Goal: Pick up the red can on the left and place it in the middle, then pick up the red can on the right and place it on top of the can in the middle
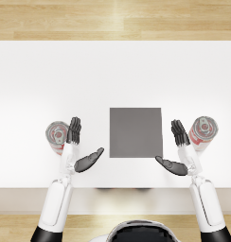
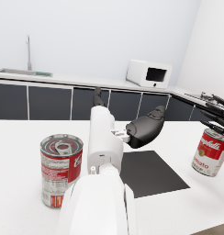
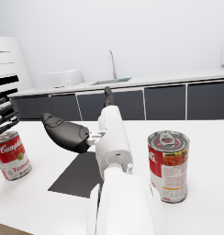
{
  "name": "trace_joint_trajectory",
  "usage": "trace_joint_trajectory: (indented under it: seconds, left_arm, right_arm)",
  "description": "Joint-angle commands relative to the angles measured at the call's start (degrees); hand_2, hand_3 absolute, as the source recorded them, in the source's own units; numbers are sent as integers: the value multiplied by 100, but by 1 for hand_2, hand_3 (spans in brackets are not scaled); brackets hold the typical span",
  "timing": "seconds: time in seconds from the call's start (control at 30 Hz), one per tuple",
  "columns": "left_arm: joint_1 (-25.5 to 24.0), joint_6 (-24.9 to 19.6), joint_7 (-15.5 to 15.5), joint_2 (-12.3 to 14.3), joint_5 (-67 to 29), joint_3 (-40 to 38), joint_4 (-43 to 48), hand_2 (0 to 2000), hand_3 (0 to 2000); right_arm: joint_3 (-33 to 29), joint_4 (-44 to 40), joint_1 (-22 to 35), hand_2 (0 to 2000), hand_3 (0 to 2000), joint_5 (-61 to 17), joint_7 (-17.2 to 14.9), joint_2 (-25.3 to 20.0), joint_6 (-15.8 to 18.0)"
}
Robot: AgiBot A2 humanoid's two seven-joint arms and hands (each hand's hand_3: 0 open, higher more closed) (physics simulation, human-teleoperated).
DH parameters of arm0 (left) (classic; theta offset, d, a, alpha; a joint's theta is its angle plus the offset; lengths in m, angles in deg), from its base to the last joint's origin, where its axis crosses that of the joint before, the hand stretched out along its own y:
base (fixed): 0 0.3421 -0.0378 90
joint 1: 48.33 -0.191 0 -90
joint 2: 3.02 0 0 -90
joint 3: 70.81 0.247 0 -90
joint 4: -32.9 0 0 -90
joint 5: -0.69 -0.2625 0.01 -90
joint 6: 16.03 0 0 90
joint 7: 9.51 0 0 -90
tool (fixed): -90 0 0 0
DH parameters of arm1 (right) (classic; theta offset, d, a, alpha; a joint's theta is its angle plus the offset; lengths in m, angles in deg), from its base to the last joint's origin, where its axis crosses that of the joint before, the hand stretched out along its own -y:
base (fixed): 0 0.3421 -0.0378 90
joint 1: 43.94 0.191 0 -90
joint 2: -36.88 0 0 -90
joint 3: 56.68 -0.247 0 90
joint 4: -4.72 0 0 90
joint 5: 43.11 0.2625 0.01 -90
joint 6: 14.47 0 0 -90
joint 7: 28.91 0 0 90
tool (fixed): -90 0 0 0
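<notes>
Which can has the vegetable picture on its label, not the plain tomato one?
The can by the right hand, the right can: its label shows mixed vegetables. The left can has a plain red-and-white label reading Tomato.

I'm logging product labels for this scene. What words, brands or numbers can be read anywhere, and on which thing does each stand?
"Campbell's", partly cut off, in white script on the left can.
"Tomato", below it on the same can.
"Campbell's" and "Tomato", on the right can, readable but soft.
Small print on both cans: too blurred to read.
Microwave, dark mat and table: no text visible.
</notes>
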Motion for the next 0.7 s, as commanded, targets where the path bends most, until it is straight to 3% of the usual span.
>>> trace_joint_trajectory:
  seconds: [0.03, 0.6, 0.7]
  left_arm:
    - [0, 0, 0, 0, 0, 0, 0, 0, 0]
    - [10, 0, 0, 6, 0, 172, -93, 0, 0]
    - [132, -365, 364, 122, 0, -86, -119, 0, 0]
  right_arm:
    - [0, 0, 0, 0, 0, 0, 0, 0, 0]
    - [172, -93, 11, 0, 0, 0, 0, -6, 0]
    - [-52, -16, 143, 0, 0, 0, 365, -130, -361]
